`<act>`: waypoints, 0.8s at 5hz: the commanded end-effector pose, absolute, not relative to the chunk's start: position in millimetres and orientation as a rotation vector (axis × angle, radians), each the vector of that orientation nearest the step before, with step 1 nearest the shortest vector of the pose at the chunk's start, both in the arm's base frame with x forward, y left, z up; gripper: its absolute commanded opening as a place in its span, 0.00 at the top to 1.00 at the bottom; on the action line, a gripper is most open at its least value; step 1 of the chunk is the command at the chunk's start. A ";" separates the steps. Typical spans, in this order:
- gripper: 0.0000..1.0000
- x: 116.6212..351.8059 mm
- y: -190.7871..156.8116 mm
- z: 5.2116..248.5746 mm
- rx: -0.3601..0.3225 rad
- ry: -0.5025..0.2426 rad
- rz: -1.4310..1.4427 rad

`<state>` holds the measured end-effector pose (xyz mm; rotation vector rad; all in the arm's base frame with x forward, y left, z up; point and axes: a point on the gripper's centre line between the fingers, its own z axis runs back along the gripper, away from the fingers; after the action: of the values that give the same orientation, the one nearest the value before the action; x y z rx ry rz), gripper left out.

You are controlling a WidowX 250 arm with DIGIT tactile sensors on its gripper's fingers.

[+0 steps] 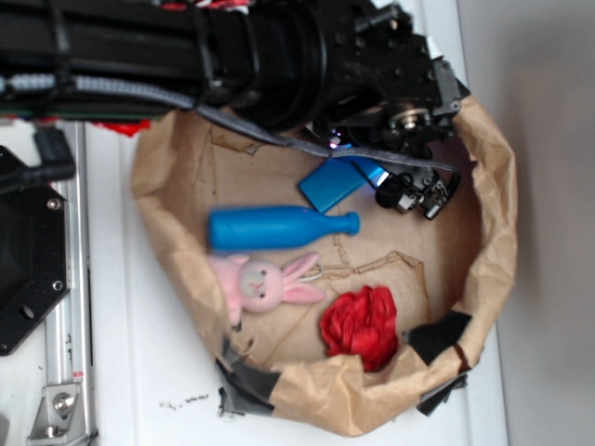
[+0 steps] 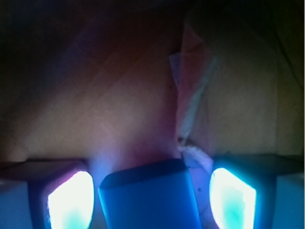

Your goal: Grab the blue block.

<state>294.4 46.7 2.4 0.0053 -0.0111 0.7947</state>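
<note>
White tabletop (image 1: 121, 372) carries a crumpled brown paper bag (image 1: 493, 232) rolled down into a shallow tub. Inside it: blue block (image 1: 332, 184) near the back wall, blue bottle (image 1: 279, 228) just in front of it, pink bunny toy (image 1: 265, 283) and red crumpled thing (image 1: 363, 325) nearer the front. Pincer (image 2: 151, 198) is open, straddling the block's end; in the wrist view the block sits between the two lit fingers (image 2: 71, 200) with a gap on each side, not touching. Step looks like final alignment before the grasp. Next move likely calls for a short descent if needed, then closing squarely on the block's sides, staying clear of the bag wall.
</note>
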 end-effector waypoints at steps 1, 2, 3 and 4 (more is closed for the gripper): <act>1.00 285.5 50.9 -5.6 0.051 0.025 0.692; 1.00 285.4 46.4 8.3 0.066 -0.001 0.607; 1.00 280.9 38.6 48.7 0.072 -0.091 0.412; 1.00 267.2 39.2 96.9 0.069 -0.241 0.245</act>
<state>266.4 26.9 91.6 0.0627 -0.2070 0.2528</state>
